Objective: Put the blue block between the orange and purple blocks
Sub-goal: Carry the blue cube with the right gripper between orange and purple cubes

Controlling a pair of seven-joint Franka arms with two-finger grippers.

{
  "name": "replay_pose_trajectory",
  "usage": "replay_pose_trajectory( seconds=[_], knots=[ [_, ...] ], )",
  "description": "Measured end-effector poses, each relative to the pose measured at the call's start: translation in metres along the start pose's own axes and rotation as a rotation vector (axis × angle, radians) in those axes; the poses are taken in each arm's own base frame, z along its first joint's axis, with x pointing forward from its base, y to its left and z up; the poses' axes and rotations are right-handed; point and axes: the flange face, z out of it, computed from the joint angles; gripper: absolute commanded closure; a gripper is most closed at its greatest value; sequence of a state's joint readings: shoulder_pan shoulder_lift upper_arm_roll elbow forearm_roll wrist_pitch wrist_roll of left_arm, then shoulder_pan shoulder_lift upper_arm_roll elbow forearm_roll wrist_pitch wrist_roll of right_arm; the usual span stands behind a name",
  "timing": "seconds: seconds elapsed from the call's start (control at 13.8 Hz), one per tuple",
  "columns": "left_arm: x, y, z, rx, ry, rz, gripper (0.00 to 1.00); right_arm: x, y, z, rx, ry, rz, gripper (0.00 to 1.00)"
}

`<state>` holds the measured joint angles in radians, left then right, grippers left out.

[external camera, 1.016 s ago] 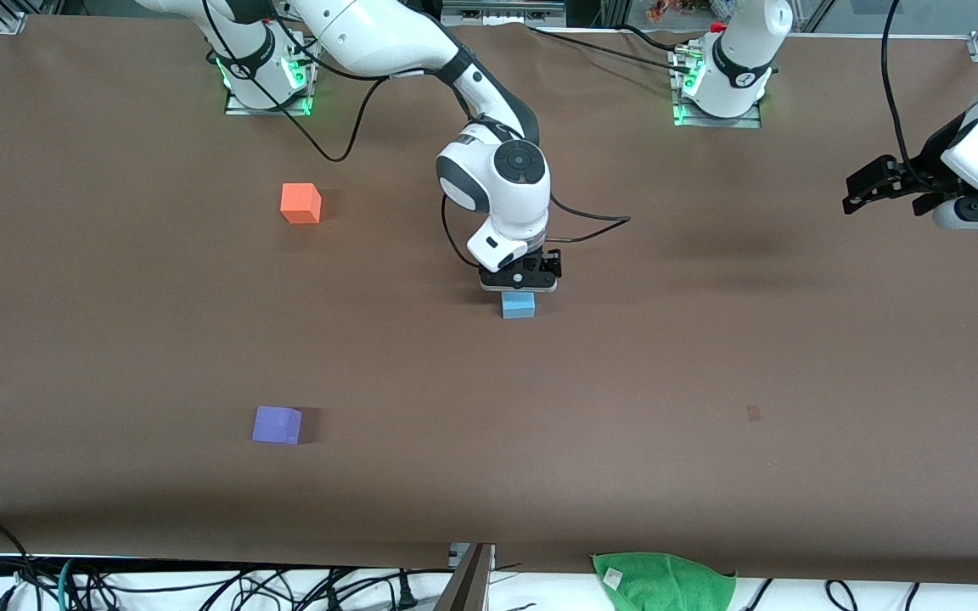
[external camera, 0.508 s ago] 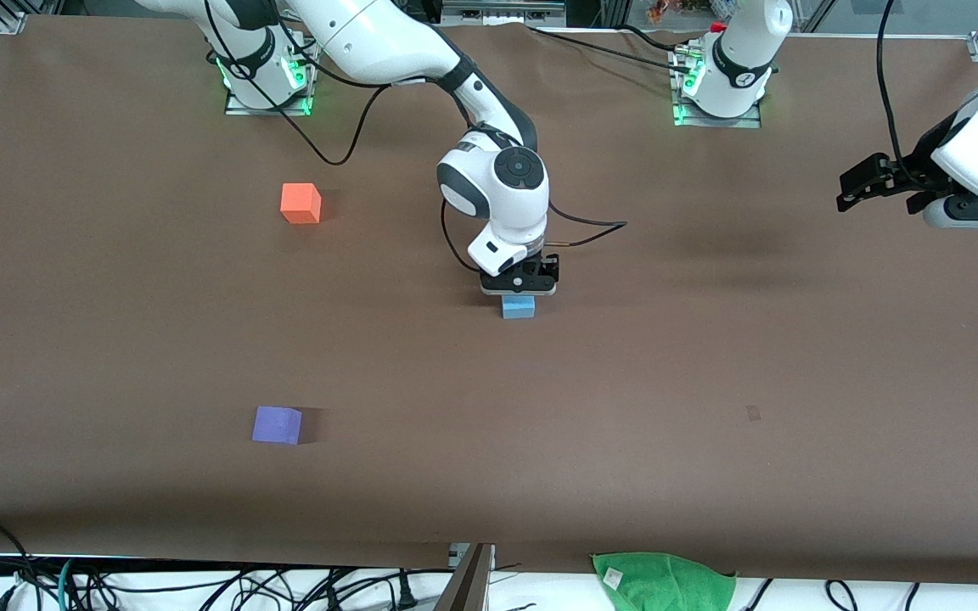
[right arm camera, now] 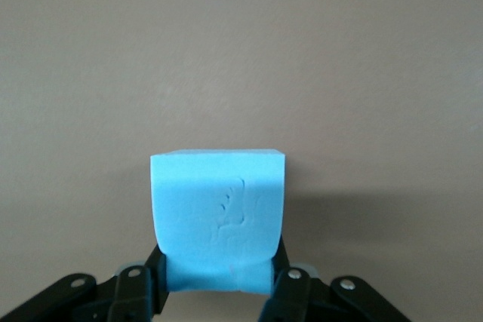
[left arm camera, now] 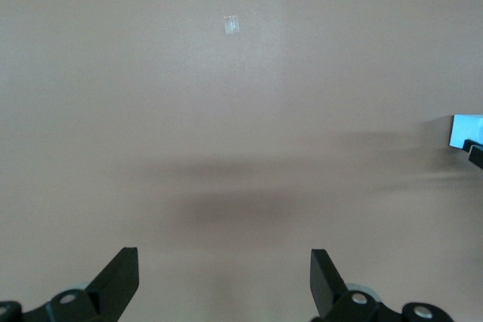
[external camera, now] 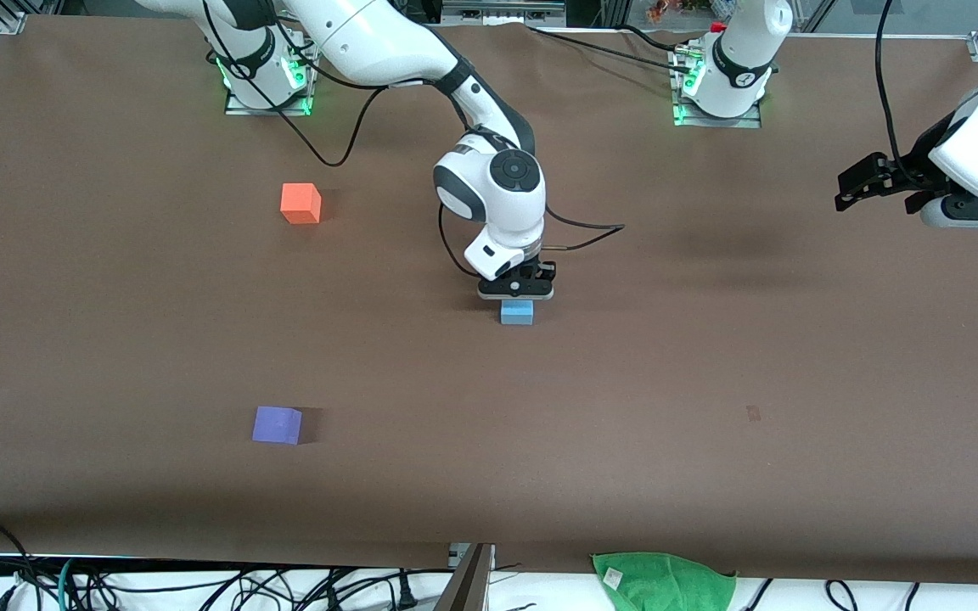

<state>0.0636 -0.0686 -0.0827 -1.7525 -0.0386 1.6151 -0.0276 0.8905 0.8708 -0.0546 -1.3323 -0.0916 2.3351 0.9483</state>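
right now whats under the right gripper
The blue block, pinched between the right gripper fingers over the brown table. Whether the block's underside touches the table cannot be seen.

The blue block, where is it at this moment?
In the front view the blue block is near the table's middle, pinched in the jaws of the right gripper, toward the left arm's end from the orange block and the purple block.

Brown table (external camera: 710, 356) — cables (external camera: 200, 585), green cloth (external camera: 663, 581) along white near edge.
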Motion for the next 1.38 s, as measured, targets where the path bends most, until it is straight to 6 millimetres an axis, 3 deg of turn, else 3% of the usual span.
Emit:
replay_pose_trajectory(
  seconds=[0.22, 0.36, 0.44, 0.65, 0.8, 0.94, 1.09, 1.16, 1.38],
  knots=[
    [0.000, 0.000, 0.000, 0.000, -0.001, 0.000, 0.00, 0.027, 0.027, -0.028, -0.054, -0.038, -0.021, 0.78],
    [0.000, 0.000, 0.000, 0.000, -0.001, 0.001, 0.00, 0.054, 0.066, -0.051, -0.061, -0.076, -0.045, 0.78],
    [0.000, 0.000, 0.000, 0.000, -0.002, 0.001, 0.00, 0.068, 0.097, -0.059, -0.062, -0.100, -0.064, 0.78],
    [-0.001, 0.001, 0.000, 0.000, -0.005, 0.001, 0.00, 0.099, 0.218, -0.071, -0.055, -0.167, -0.101, 0.78],
    [-0.001, 0.001, 0.000, 0.000, -0.005, 0.002, 0.00, 0.094, 0.293, -0.065, -0.053, -0.172, -0.095, 0.78],
    [-0.001, 0.002, -0.001, 0.001, -0.003, 0.004, 0.00, 0.077, 0.360, -0.049, -0.059, -0.144, -0.102, 0.78],
    [-0.001, 0.007, -0.002, 0.002, -0.001, 0.013, 0.00, 0.056, 0.411, -0.036, -0.074, -0.141, -0.091, 0.77],
    [-0.001, 0.009, -0.002, 0.002, -0.001, 0.016, 0.00, 0.048, 0.421, -0.034, -0.077, -0.147, -0.082, 0.77],
    [-0.001, 0.011, -0.002, 0.003, -0.001, 0.019, 0.00, 0.038, 0.422, -0.035, -0.062, -0.157, -0.063, 0.75]
  ],
)
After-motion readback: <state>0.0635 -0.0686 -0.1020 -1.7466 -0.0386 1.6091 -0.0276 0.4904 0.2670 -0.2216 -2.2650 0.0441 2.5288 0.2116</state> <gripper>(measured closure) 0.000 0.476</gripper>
